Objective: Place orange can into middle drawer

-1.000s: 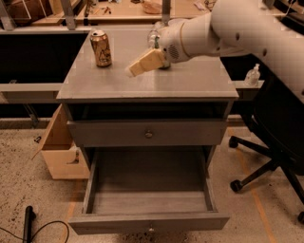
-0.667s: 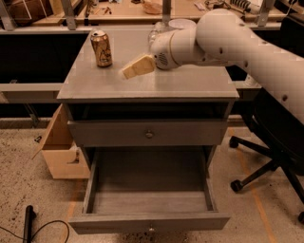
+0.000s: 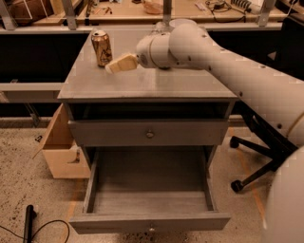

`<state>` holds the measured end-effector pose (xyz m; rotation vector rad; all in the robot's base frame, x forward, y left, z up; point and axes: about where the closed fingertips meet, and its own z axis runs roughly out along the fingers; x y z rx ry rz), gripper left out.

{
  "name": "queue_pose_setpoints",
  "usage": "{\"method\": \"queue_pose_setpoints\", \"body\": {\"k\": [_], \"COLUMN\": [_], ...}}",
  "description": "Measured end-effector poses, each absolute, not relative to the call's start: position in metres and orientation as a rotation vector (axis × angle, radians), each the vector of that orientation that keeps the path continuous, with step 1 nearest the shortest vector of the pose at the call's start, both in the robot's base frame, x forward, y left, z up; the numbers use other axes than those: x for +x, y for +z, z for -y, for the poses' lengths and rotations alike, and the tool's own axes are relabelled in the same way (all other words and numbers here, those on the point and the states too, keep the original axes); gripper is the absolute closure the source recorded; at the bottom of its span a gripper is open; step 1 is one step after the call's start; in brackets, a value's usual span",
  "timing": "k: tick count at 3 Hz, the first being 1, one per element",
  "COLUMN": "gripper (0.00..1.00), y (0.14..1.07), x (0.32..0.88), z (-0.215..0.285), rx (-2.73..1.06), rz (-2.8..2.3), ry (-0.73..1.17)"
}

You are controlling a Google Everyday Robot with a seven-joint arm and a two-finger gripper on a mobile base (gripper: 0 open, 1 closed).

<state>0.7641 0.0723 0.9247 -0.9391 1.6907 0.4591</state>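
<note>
The orange can stands upright at the back left of the grey cabinet top. My gripper hovers just above the top, right beside the can's lower right side, pointing left at it; the white arm reaches in from the right. I cannot tell whether it touches the can. The middle drawer is pulled out wide below, and nothing lies inside it. The matching drawer front above it is closed.
An open cardboard box sits on the floor left of the cabinet. An office chair base stands to the right. A black rod with a cable lies at the lower left. A cluttered workbench runs behind.
My gripper has moved left across the cabinet top and come close to the orange can. The can and the drawers have not moved.
</note>
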Motion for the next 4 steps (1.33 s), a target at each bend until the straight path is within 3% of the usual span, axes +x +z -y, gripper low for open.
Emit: {"method": "queue_pose_setpoints", "body": {"k": [3, 4], "gripper": [0.0, 0.25], "y": [0.904, 0.899], "x": [0.875, 0.906], "z": [-0.155, -0.168], "rx": [-0.937, -0.926], "rz": [-1.601, -1.583], "ry": [0.492, 0.491]}}
